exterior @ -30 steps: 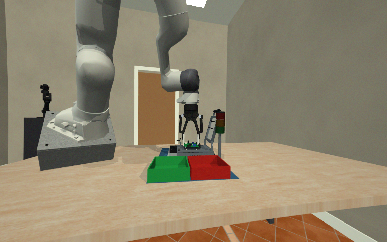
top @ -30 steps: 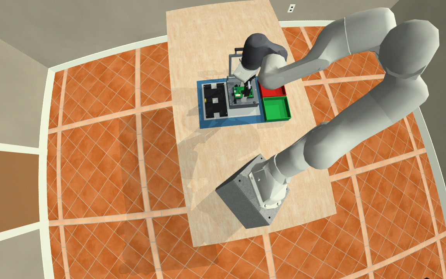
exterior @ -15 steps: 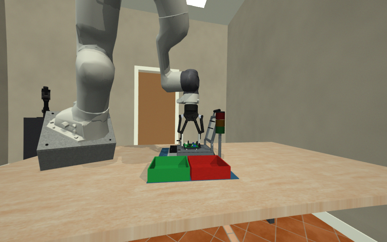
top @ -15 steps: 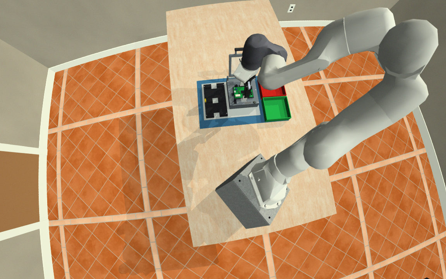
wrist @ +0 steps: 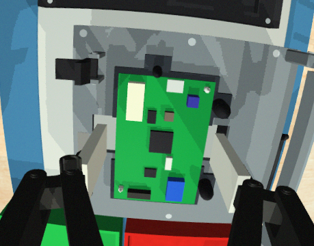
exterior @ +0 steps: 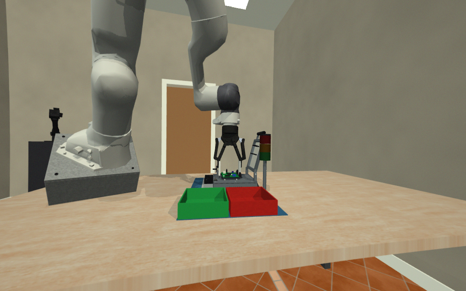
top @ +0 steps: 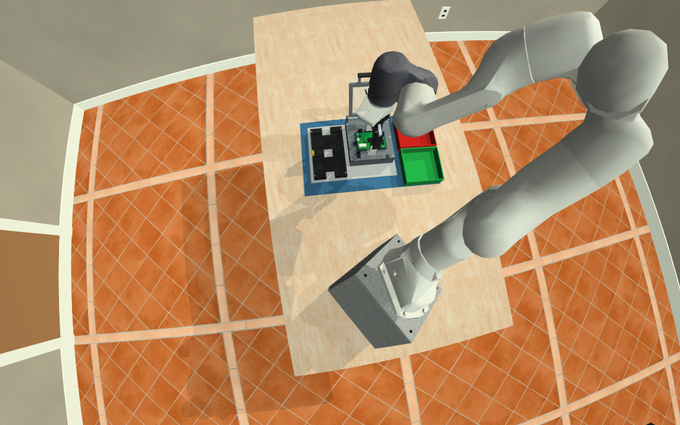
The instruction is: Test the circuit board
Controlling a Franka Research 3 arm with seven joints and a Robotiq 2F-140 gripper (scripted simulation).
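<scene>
The green circuit board (wrist: 163, 139) lies face up on the tester's plate (wrist: 175, 50), also seen in the overhead view (top: 365, 141). Its white connector (wrist: 135, 101) is at the end by the single black post (wrist: 158, 70). Two more posts (wrist: 221, 106) (wrist: 205, 188) touch its right long side. The black latch hook (wrist: 76, 70) stands at the tester's left edge. My gripper (wrist: 159, 144) (exterior: 229, 169) straddles the board, open, with a small gap between each pad and the board's long edges. It hangs straight down over the tester.
The tester's lid (exterior: 253, 157) stands open, tilted up at the right. The signal tower (exterior: 264, 147) beside it shows dull lamps. The black tray (top: 326, 153) has both pockets empty. The green bin (exterior: 202, 202) and red bin (exterior: 252, 201) stand side by side, both empty.
</scene>
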